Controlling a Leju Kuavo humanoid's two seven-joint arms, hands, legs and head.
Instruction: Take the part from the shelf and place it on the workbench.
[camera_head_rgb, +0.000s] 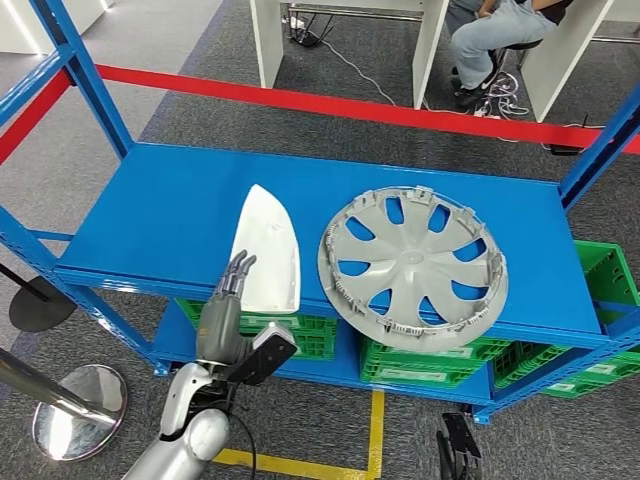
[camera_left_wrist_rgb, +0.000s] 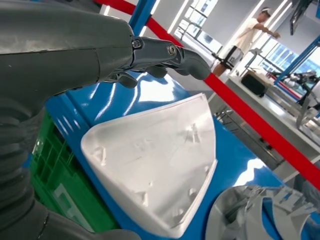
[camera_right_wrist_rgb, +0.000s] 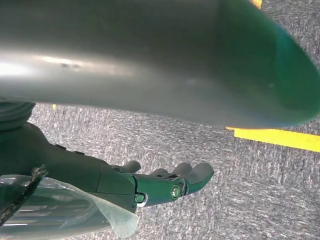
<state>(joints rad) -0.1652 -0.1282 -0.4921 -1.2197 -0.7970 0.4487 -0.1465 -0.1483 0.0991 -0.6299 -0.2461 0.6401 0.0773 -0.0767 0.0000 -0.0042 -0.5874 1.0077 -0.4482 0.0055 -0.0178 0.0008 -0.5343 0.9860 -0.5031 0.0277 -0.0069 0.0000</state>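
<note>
A: Left hand (camera_head_rgb: 226, 310)?
B: At the front edge of the blue shelf (camera_head_rgb: 173, 215), fingers (camera_head_rgb: 240, 268) extended and apart over the near corner of the white part (camera_head_rgb: 266, 250). Nothing grasped; contact cannot be told.
A: Part position?
B: Lying flat on the shelf, near its front edge, just left of the grey wheel cover (camera_head_rgb: 413, 265), apart from it. Green crates (camera_head_rgb: 411, 360) sit on the level below.
A: Right hand (camera_right_wrist_rgb: 151, 182)?
B: Hanging over grey carpet, fingers slightly curled, apart, holding nothing.
</note>
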